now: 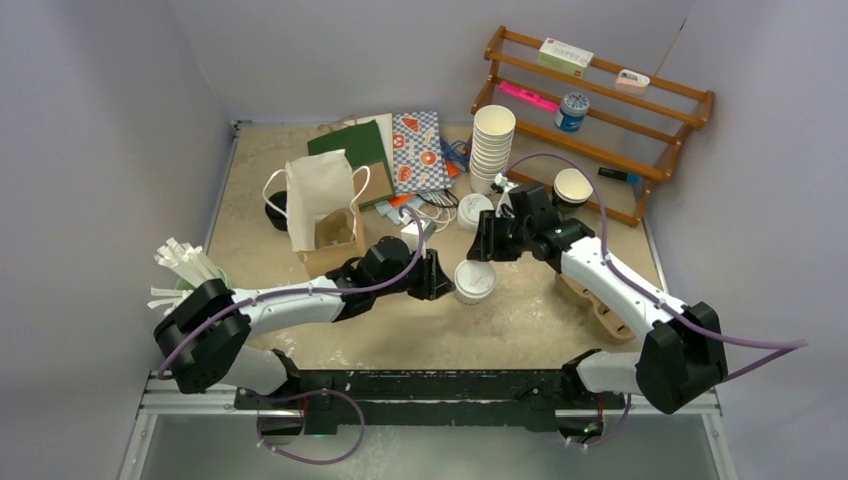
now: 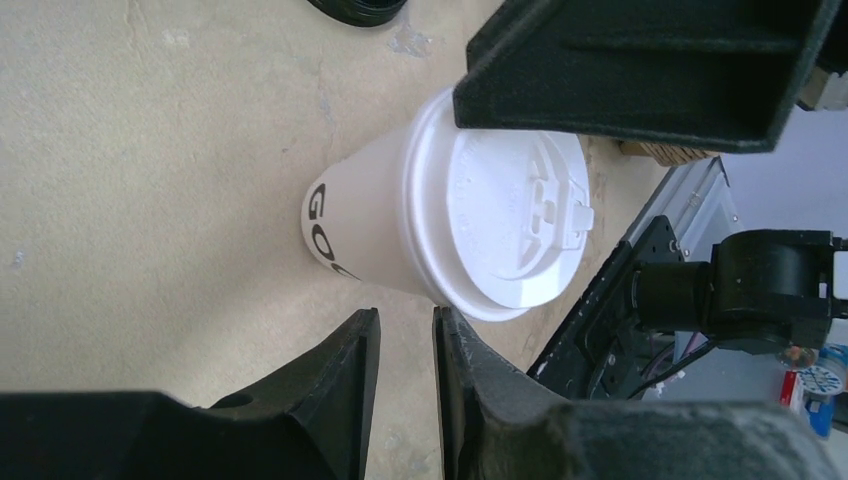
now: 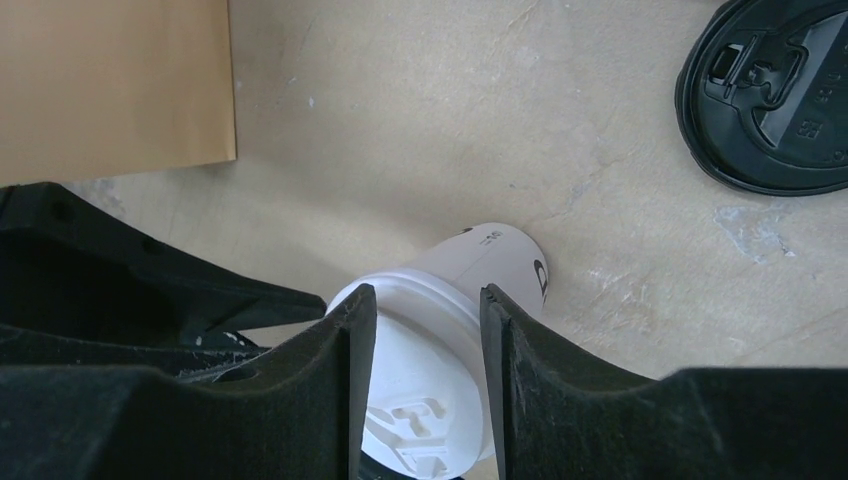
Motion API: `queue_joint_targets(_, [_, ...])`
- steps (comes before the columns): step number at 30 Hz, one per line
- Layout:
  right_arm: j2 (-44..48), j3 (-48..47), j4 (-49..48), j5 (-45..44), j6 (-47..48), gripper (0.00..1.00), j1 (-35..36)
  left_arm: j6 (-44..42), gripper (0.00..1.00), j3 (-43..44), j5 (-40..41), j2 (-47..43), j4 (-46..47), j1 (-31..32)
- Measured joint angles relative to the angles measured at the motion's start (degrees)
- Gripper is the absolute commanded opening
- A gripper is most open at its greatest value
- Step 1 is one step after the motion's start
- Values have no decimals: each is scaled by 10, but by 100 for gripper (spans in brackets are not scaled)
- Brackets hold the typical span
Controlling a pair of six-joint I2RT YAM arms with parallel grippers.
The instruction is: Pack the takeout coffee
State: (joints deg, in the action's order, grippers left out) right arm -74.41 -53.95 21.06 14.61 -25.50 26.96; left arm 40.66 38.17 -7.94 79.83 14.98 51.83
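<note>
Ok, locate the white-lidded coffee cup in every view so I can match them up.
Top external: white-lidded cup near picture centre, mid-table.
Left wrist: centre, lid towards the camera.
Right wrist: bottom centre, partly behind the right end effector.
Shared landmark: the beige tabletop under it.

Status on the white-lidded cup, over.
Left gripper narrowly open, empty, beside white-lidded white paper cup. Right gripper open above its lid, no grip seen. Cup upright, unpacked. Black plastic lid well aside.
</note>
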Motion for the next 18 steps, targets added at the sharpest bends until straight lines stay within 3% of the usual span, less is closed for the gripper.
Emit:
queue_joint_targets(9, [3,0,19,-37,-3,57,0,-17,29,28,-4,20,4,-29])
queue_joint_targets(14, [-1,-1,29,-61,-3,76,0,-30,29,48,-6,26,3,-42])
queue_joint_targets(18, [-8,-8,36,-77,1,78,0,-39,29,59,-6,28,1,-42])
